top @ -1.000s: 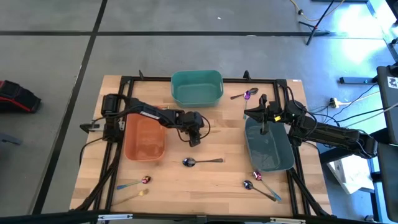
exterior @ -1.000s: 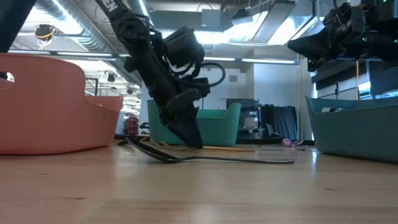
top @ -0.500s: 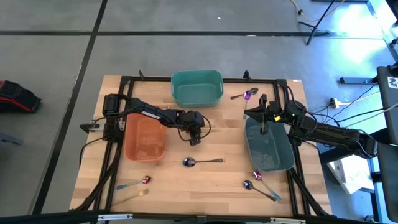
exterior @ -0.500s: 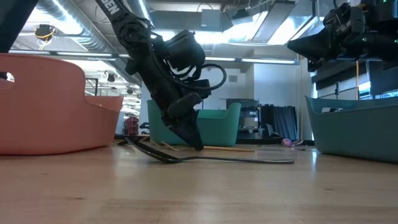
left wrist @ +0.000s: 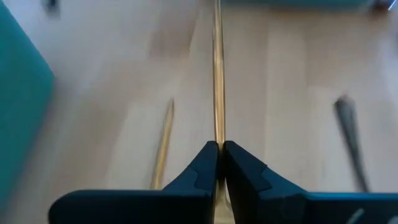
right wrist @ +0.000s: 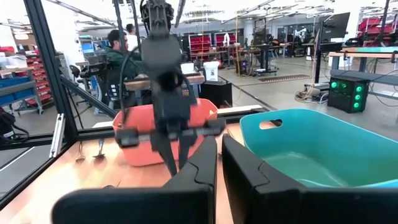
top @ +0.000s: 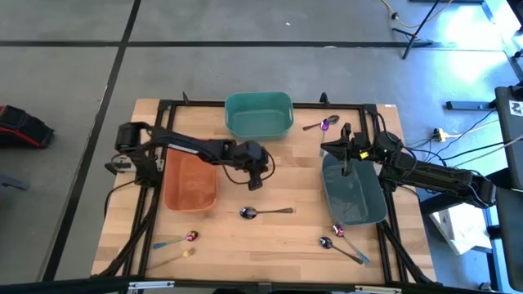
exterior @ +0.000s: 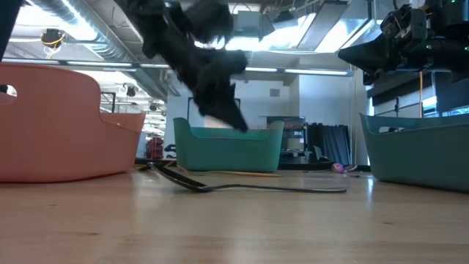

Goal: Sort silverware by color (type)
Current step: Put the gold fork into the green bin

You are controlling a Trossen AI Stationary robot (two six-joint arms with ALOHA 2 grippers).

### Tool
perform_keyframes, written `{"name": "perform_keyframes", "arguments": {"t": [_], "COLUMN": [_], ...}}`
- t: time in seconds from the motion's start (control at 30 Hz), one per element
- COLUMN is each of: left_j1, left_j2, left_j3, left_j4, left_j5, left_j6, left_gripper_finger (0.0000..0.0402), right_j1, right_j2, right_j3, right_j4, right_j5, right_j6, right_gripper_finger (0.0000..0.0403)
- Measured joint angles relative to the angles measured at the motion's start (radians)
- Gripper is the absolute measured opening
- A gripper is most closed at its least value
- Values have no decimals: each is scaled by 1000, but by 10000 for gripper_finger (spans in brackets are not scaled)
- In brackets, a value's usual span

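Clearly early: left gripper (top: 254, 181) clenches a thin gold utensil (left wrist: 217, 74) beside the orange plastic bin (top: 189, 181), several scattered spoons (top: 265, 212) below unsorted

Silverware lies scattered — a dark spoon (top: 265, 212) mid-table, a gold piece (left wrist: 217, 81) pinched upright, clear of the wood.

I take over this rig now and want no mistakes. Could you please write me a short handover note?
Left gripper: shut on a gold piece, lifted off the table between the orange bin and the dark spoon.
Right gripper: shut, empty, over the grey-blue bin.
On the table: a purple spoon beside the teal bin; two pieces lower left in the high view; two more lower right.
Done: no piece shows in any bin.
Left: bin the gold piece, then sort the rest.
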Motion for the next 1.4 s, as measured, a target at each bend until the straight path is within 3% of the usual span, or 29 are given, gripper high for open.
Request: {"name": "perform_keyframes", "arguments": {"t": [0.17, 0.33, 0.63, 1.0, 1.4], "left_j1": [1, 23, 179, 391, 497], "left_j2": [-111, -185, -189, -140, 27], "left_j3": [1, 2, 3, 3, 3], "left_j4": [9, 37, 103, 121, 166], "left_j5": [-37, -164, -185, 11, 50], "left_j6": [82, 207, 349, 349, 348], "left_gripper_finger": [19, 19, 20, 20, 20], "right_j1": [0, 0, -1, -1, -1], "right_j2": [0, 0, 0, 0, 0], "right_j3": [0, 0, 0, 0, 0], "right_j4": [1, 1, 6, 43, 46], "right_j5": [1, 55, 148, 235, 272], "right_j6": [1, 1, -2, -8, -29], "right_gripper_finger": [19, 19, 19, 19, 19]}}
